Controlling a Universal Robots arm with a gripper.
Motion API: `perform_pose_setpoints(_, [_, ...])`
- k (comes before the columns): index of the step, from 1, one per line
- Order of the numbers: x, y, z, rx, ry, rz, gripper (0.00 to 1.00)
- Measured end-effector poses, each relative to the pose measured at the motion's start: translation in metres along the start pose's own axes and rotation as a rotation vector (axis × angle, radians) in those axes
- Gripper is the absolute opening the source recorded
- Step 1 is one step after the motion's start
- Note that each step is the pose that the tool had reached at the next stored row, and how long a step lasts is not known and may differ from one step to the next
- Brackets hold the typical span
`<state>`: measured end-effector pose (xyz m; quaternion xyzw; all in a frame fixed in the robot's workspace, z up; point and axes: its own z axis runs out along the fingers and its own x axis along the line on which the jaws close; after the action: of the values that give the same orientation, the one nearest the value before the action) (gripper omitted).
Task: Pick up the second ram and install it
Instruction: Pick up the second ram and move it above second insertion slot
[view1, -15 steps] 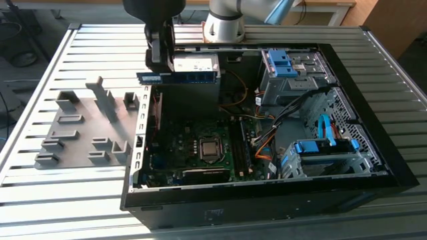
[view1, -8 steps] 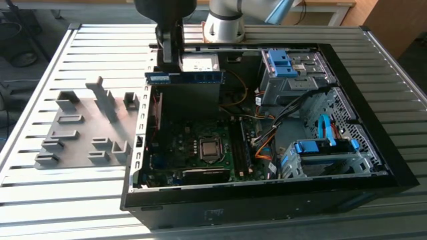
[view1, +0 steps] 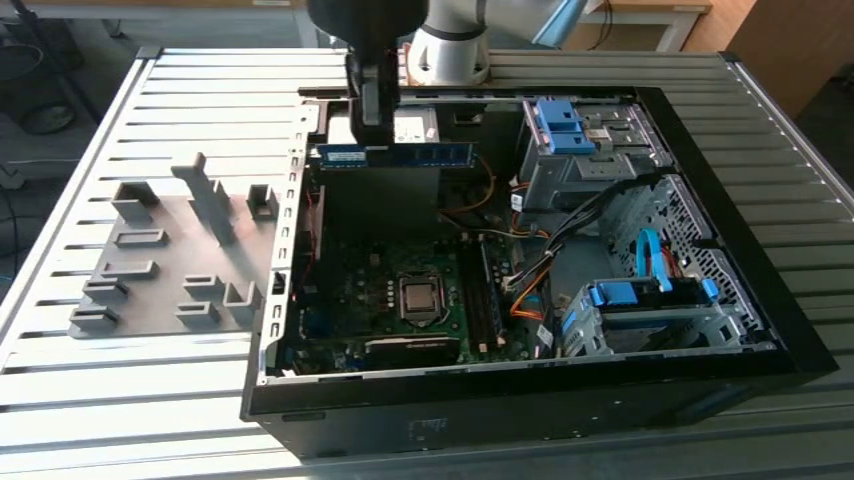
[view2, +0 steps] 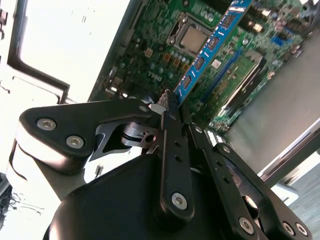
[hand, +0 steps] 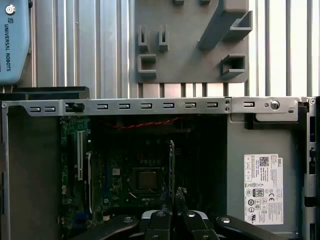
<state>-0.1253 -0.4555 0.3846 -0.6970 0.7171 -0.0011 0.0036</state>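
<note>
The second ram (view1: 427, 155), a thin blue stick with black chips, hangs level in the air over the back part of the open computer case. My gripper (view1: 372, 138) comes down from above and is shut on the stick near its middle, slightly toward the exterior view's left. In the second wrist view the second ram (view2: 210, 45) stretches away from the gripper (view2: 172, 102) above the green motherboard (view2: 150, 45). In the first wrist view the second ram (hand: 171, 167) shows edge-on above the gripper (hand: 173, 197). The motherboard (view1: 387, 300) with its bare processor (view1: 422, 297) lies below.
The black case wall (view1: 534, 385) rings the board. Blue drive cages (view1: 641, 300) and loose cables (view1: 534, 260) fill the exterior view's right side of the case. A grey slotted holder (view1: 174, 250) lies on the ribbed metal table (view1: 80, 380) beside the case.
</note>
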Motion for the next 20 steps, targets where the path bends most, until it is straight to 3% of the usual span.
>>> perform_pose_setpoints(16, [-0.002,-0.0676,0.0024,0.0,0.0,0.0,0.14])
perform_pose_setpoints(20, [-0.002,-0.071,0.0025,0.0,-0.0001,0.0,0.14])
